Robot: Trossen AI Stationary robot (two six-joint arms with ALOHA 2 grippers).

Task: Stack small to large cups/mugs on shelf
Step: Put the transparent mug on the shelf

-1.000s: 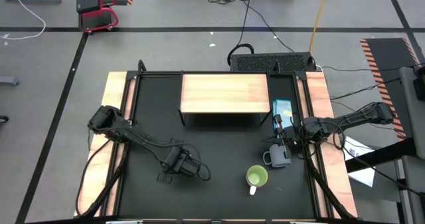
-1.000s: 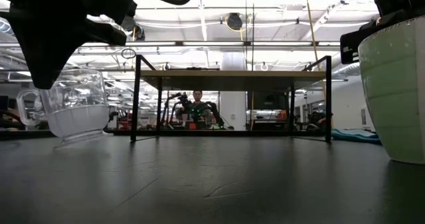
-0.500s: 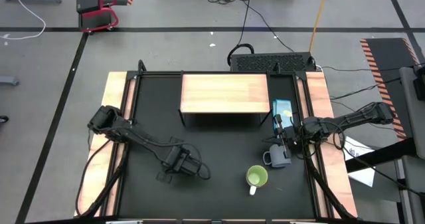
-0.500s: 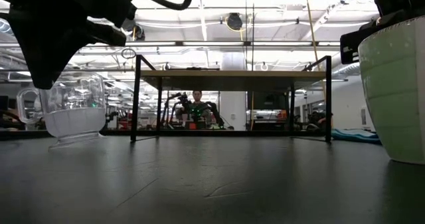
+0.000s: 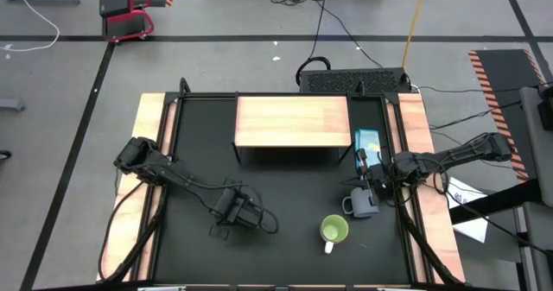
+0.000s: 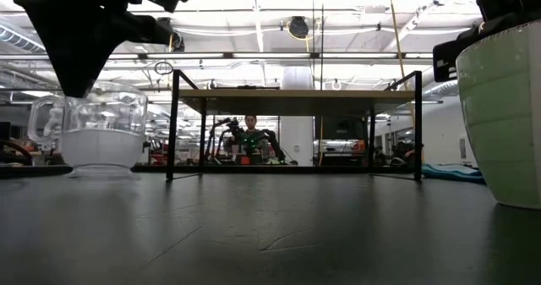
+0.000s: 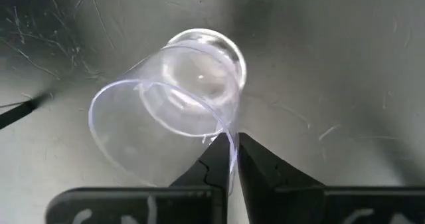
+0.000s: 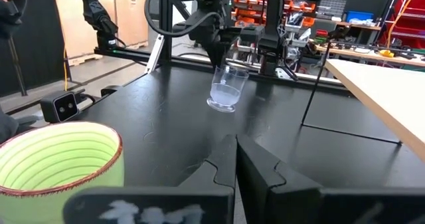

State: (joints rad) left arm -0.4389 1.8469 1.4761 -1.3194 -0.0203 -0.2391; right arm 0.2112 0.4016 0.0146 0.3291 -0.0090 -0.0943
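A clear glass cup (image 6: 100, 133) stands upright on its base on the black table at the left, also seen in the right wrist view (image 8: 228, 88). My left gripper (image 7: 234, 164) points down at the cup's rim, shut on it. The grey-blue mug (image 5: 363, 203) and the lime-green mug (image 5: 333, 230) stand on the table at the right. My right gripper (image 8: 236, 151) is shut and level beside the grey-blue mug, touching nothing. The light-wood shelf (image 5: 292, 121) stands at the table's far middle with nothing on it. My left gripper has the cup's thin rim wall (image 7: 232, 141) between its two fingers, one finger inside the cup and one outside. The fingers come from above, pointing down. The cup stands level on the table under them.
A blue packet (image 5: 366, 140) lies to the right of the shelf. Light-wood strips (image 5: 154, 127) run along both sides of the black table. The black table top lies bare between the cup and the shelf's black legs (image 6: 173, 124).
The clear cup was tilted a second ago, with one side of its base off the table. It has come upright and now stands flat on its base. My left gripper has stayed at the cup's rim.
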